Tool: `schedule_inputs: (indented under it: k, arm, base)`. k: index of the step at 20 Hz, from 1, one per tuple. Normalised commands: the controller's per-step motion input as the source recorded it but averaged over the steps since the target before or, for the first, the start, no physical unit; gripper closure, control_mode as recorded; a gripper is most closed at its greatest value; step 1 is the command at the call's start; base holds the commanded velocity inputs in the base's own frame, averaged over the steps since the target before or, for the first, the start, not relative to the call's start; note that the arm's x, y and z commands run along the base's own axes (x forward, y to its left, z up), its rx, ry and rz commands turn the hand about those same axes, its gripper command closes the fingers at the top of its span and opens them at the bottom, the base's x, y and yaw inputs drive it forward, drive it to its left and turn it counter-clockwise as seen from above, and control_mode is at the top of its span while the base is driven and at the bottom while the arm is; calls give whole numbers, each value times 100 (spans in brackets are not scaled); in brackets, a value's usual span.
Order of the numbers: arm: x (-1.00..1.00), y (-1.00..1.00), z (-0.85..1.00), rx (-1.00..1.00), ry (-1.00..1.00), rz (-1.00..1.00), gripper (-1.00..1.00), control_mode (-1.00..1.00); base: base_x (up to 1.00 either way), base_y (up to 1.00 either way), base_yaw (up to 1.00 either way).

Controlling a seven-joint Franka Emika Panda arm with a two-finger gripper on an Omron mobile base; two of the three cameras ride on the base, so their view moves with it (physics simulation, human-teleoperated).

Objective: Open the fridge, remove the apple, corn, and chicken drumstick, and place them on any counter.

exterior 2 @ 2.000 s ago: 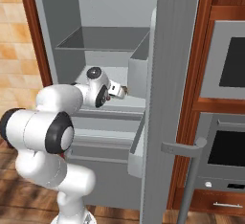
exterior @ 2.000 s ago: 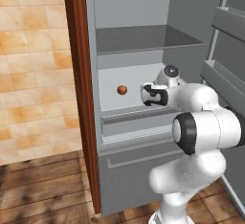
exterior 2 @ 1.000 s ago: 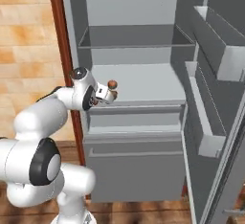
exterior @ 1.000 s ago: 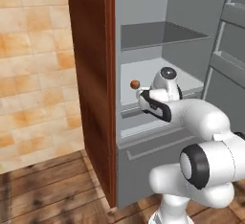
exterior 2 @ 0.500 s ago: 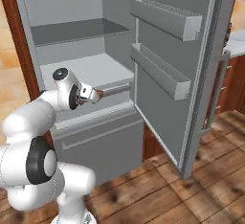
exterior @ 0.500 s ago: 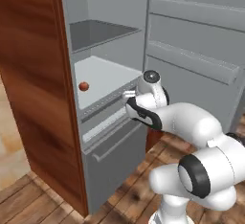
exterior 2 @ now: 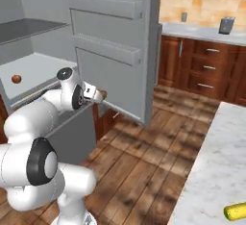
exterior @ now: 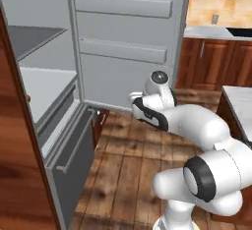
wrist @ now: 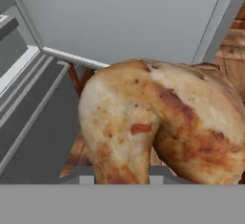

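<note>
Fridge (exterior 2: 43, 36) open; apple (exterior 2: 16, 79) on its pale middle shelf. Gripper (exterior 2: 98, 95), out in front of the door, clenched on chicken drumstick (wrist: 158, 127). Corn (exterior 2: 235, 211) lies far right on marble counter (exterior 2: 211, 156).

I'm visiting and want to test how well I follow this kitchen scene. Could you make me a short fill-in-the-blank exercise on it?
1. The gripper holds the golden-brown chicken ____.
2. The fridge door stands ____.
3. The red apple lies on a fridge ____.
4. The yellow corn lies on the marble ____.

Missing words: drumstick; open; shelf; counter
</note>
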Motion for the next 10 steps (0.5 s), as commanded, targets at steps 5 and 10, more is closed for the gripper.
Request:
schedule_inputs:
  k: [5, 10]
  arm:
    - [0, 0, 0, 0, 0, 0, 100, 100]
    - [0, 0, 0, 0, 0, 0, 100, 100]
  base:
    - [-77, -26, -67]
    - [-21, -66, -70]
